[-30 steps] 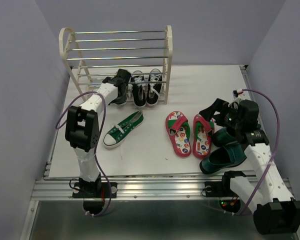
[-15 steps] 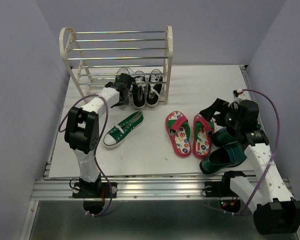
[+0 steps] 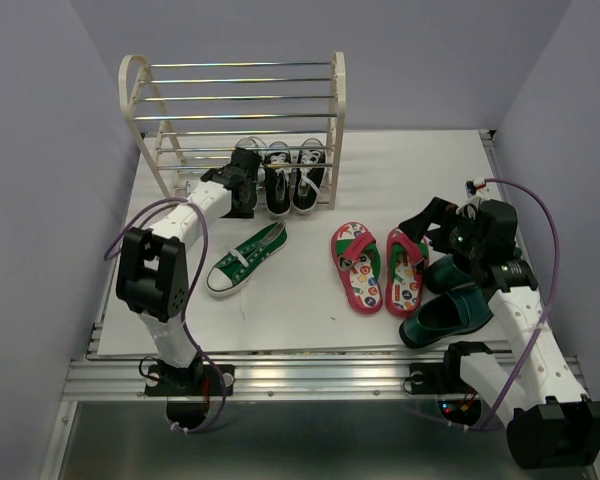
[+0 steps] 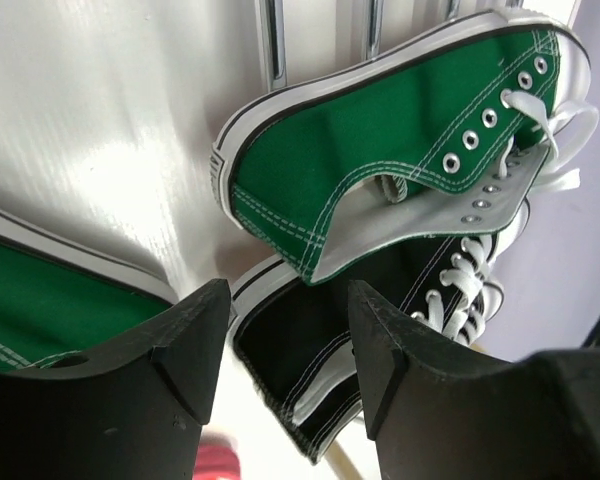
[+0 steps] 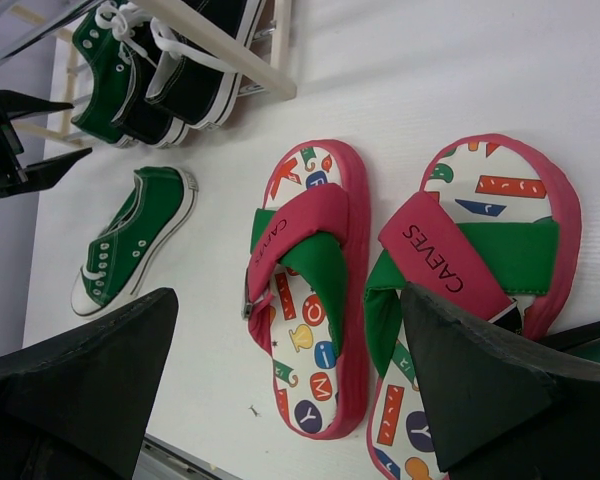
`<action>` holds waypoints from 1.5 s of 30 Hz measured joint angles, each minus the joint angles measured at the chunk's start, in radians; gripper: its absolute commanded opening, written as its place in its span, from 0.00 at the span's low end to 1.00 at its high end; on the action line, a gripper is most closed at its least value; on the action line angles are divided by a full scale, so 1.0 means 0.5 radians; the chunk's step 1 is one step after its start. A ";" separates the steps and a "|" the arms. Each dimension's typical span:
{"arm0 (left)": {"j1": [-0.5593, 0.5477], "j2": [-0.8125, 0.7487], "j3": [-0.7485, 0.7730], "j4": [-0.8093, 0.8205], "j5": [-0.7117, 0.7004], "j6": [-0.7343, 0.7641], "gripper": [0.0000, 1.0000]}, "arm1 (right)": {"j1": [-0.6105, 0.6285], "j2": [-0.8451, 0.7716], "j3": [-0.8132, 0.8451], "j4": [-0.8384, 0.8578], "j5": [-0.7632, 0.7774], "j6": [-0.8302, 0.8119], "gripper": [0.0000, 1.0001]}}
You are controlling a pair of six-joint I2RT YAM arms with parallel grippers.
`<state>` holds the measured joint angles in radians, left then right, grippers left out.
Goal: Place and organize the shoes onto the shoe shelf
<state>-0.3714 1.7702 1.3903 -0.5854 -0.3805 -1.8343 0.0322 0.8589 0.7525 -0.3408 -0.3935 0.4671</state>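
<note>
The shoe shelf (image 3: 337,92) stands at the back left. On its lowest bars lie one green sneaker (image 4: 400,130) and, to its right, the black sneakers (image 3: 292,180). My left gripper (image 3: 246,183) hangs just in front of them, open, nothing between its fingers (image 4: 170,370). The other green sneaker (image 3: 245,258) lies on the table. The red-pink flip-flops (image 3: 378,268) lie side by side mid-table. My right gripper (image 3: 430,225) hovers wide open over the teal loafers (image 3: 447,312), above and right of the flip-flops (image 5: 315,280).
The shelf's upper tiers hold nothing. Purple walls close in on the left, right and back. The table's front edge (image 3: 280,352) runs just past the loafers, and a purple cable (image 3: 552,250) loops beside the right arm.
My left gripper has opened and let go of the green sneaker on the shelf's lowest bars, then drawn back a little toward the left. The right arm has not moved.
</note>
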 measured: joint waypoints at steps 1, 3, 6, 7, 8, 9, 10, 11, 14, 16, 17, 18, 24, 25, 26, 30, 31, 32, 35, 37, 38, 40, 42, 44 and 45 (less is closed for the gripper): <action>0.000 -0.027 -0.018 0.002 0.012 0.034 0.62 | 0.000 0.000 0.000 0.001 0.000 0.000 1.00; 0.001 -0.074 -0.062 0.018 0.032 0.100 0.62 | 0.000 0.000 0.000 0.000 -0.001 0.000 1.00; 0.000 -0.150 -0.146 0.093 0.120 0.262 0.62 | 0.000 0.000 0.000 0.000 -0.001 0.000 1.00; -0.002 -0.159 -0.161 0.111 0.154 0.330 0.64 | 0.000 0.000 0.000 0.000 -0.002 0.000 1.00; -0.004 -0.163 -0.168 0.122 0.170 0.362 0.67 | 0.000 0.000 0.000 0.000 -0.003 0.000 1.00; -0.010 -0.163 -0.174 0.140 0.195 0.423 0.95 | 0.000 0.000 0.000 0.000 -0.006 0.000 1.00; -0.019 -0.162 -0.176 0.155 0.217 0.486 0.99 | 0.000 0.000 0.000 0.000 -0.008 0.000 1.00; -0.032 -0.162 -0.176 0.163 0.230 0.545 0.99 | 0.000 0.000 0.000 0.000 -0.011 0.000 1.00; -0.091 -0.162 -0.176 0.223 0.275 0.686 0.99 | 0.000 0.000 0.000 0.000 -0.018 0.000 1.00; -0.147 -0.162 -0.176 0.257 0.291 0.768 0.99 | 0.000 0.000 0.000 0.000 -0.021 0.000 1.00; -0.175 -0.162 -0.176 0.275 0.294 0.803 0.99 | 0.000 0.000 0.000 0.000 -0.023 -0.001 1.00; -0.195 -0.162 -0.176 0.286 0.298 0.828 0.99 | 0.000 0.000 0.000 0.001 -0.024 -0.001 1.00; -0.306 -0.162 -0.176 0.321 0.304 0.958 0.99 | 0.000 0.000 -0.015 0.002 -0.029 -0.002 1.00; -0.312 -0.162 -0.176 0.323 0.307 0.974 0.99 | 0.000 0.000 -0.021 0.000 -0.029 -0.005 1.00; -0.323 -0.162 -0.176 0.323 0.312 0.999 0.99 | 0.000 0.000 -0.027 0.000 -0.028 -0.007 1.00; -0.329 -0.159 -0.177 0.322 0.293 1.077 0.92 | 0.000 -0.001 -0.030 -0.005 -0.027 -0.012 1.00; -0.329 -0.150 -0.177 0.327 0.288 1.115 0.88 | 0.000 -0.001 -0.030 -0.005 -0.027 -0.014 1.00; -0.329 -0.139 -0.177 0.330 0.287 1.134 0.87 | 0.000 -0.001 -0.030 -0.005 -0.027 -0.015 1.00; -0.330 -0.083 -0.175 0.343 0.285 1.221 0.83 | 0.000 0.000 -0.030 -0.005 -0.027 -0.017 1.00; -0.333 -0.031 -0.175 0.343 0.288 1.271 0.81 | 0.000 0.000 -0.030 -0.005 -0.027 -0.021 1.00; -0.337 -0.014 -0.175 0.343 0.289 1.286 0.79 | 0.000 0.000 -0.030 -0.005 -0.025 -0.023 1.00; -0.345 0.027 -0.175 0.343 0.290 1.306 0.72 | 0.000 0.000 -0.030 -0.005 -0.017 -0.026 1.00; -0.346 0.056 -0.175 0.340 0.290 1.322 0.59 | 0.000 0.000 -0.030 -0.005 -0.012 -0.031 1.00; -0.346 0.077 -0.175 0.338 0.301 1.346 0.35 | 0.000 0.000 -0.030 -0.005 -0.011 -0.036 1.00; -0.346 0.082 -0.174 0.339 0.307 1.369 0.25 | 0.000 0.000 -0.030 -0.005 -0.008 -0.037 1.00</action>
<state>-0.5446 1.8111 1.3033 -0.4160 -0.2272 -1.1500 0.0322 0.8589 0.7376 -0.3435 -0.3977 0.4488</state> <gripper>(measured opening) 0.545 0.995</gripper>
